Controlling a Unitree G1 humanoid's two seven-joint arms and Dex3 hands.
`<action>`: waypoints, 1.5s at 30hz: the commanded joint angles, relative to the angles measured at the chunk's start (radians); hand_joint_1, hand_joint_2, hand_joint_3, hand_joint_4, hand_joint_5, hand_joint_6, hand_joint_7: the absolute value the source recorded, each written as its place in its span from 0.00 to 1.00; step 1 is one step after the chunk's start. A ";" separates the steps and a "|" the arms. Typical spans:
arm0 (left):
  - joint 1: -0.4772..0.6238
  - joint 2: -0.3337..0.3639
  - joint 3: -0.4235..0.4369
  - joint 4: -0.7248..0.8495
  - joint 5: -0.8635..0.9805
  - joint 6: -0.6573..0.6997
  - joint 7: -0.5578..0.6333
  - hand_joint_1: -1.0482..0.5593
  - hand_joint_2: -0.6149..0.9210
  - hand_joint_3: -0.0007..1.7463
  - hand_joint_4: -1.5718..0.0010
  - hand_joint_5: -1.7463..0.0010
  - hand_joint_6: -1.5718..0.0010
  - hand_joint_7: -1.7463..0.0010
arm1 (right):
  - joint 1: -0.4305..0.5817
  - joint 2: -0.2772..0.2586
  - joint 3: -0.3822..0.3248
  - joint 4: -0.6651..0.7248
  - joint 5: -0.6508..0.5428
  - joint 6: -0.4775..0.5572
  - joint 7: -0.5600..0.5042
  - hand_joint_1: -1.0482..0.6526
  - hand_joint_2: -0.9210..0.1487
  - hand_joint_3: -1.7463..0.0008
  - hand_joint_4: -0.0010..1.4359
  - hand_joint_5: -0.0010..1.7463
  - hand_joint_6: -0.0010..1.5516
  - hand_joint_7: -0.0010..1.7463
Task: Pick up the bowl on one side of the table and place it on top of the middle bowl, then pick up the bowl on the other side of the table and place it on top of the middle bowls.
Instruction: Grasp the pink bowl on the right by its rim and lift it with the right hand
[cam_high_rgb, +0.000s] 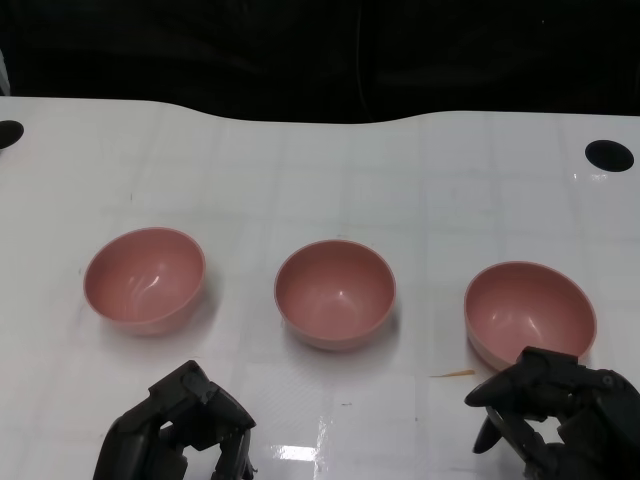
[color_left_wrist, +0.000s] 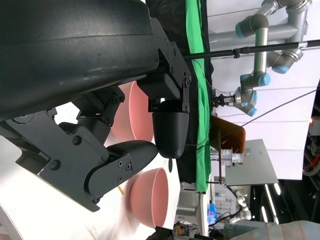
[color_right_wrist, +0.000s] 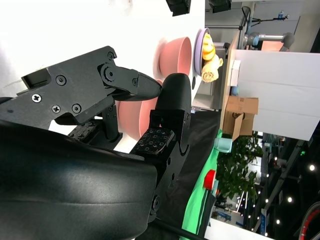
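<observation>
no bowl stacked yet: right hand (cam_high_rgb: 560, 410), fingers released, sits nearest right bowl (cam_high_rgb: 530, 312); next, grasp its rim; left hand (cam_high_rgb: 180, 430) closed, empty.

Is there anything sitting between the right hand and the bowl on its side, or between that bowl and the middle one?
Nothing visible. The right hand is just in front of the right bowl, with only bare table between that bowl and the middle bowl. A thin yellowish sliver lies nearer the robot, outside both paths.
</observation>
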 joint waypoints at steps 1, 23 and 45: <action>0.004 0.010 0.004 -0.015 0.000 0.002 0.005 0.55 0.73 0.69 0.46 0.01 0.45 0.17 | -0.004 -0.015 -0.010 -0.007 -0.013 -0.037 -0.012 0.47 0.07 0.81 0.48 0.65 0.42 0.40; -0.012 0.016 0.008 0.009 -0.011 -0.017 -0.008 0.56 0.74 0.66 0.46 0.01 0.45 0.17 | -0.044 -0.059 -0.009 0.027 -0.002 -0.131 0.020 0.43 0.00 0.96 0.43 0.44 0.41 0.12; -0.013 0.016 0.006 0.007 -0.021 -0.011 -0.012 0.55 0.76 0.62 0.46 0.01 0.45 0.17 | -0.049 -0.087 -0.019 0.000 -0.070 -0.168 -0.031 0.38 0.01 0.99 0.34 0.24 0.33 0.01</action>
